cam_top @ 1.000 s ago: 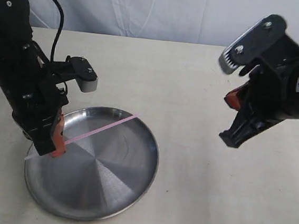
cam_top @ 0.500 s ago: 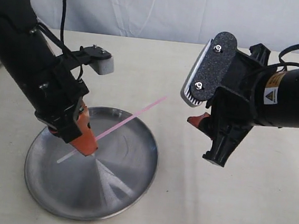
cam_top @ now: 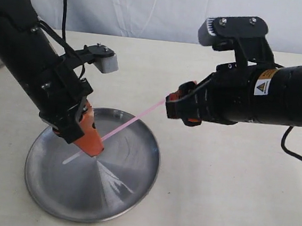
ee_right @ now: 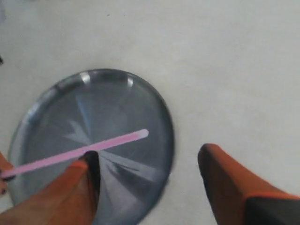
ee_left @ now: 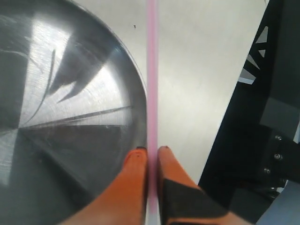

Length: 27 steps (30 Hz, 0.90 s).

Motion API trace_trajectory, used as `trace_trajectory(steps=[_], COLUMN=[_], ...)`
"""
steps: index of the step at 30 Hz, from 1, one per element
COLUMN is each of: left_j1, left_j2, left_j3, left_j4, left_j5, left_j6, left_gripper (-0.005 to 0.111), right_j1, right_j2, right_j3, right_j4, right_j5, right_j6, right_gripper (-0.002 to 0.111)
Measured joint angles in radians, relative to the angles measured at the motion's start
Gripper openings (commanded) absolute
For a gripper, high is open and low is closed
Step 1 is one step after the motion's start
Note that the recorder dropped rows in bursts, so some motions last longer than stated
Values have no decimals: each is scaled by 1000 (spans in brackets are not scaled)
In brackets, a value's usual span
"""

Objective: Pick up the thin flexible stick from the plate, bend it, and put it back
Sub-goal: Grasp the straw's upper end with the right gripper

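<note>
Thin pink stick (cam_top: 131,121) slants straight above the round steel plate (cam_top: 133,186) (brushed, reflective), overhanging its rim.

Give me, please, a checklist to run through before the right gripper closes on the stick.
1. Left gripper shut on the stick: ok.
2. Right gripper open: ok.
3. Stick's free end between the right jaws: cannot tell; it shows about midway between the fingers, but the depth is unclear.
4. Stick straight, not yet bent: ok.
5. Plate in place under the stick: ok.
</note>
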Motion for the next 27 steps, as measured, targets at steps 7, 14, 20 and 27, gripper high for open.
trace_trajectory(steps=[7, 14, 20, 27], left_j1=[0, 0, 0, 0], left_j2=[0, 0, 0, 0], left_j3=[0, -4, -6, -6], left_j4=[0, -46, -145, -184], left_j5=[-79, -180, -206, -218], left_j6=[-2, -19, 19, 47], left_gripper=[0, 0, 0, 0], right_j1=[0, 0, 0, 0], right_j2=[0, 1, 36, 89], right_j3=[0, 0, 0, 0], right_j4=[117, 325, 372, 383], right_j5=[-36, -198, -274, -345], right_j6=[371, 482, 488, 488], right_gripper=[61, 61, 61, 61])
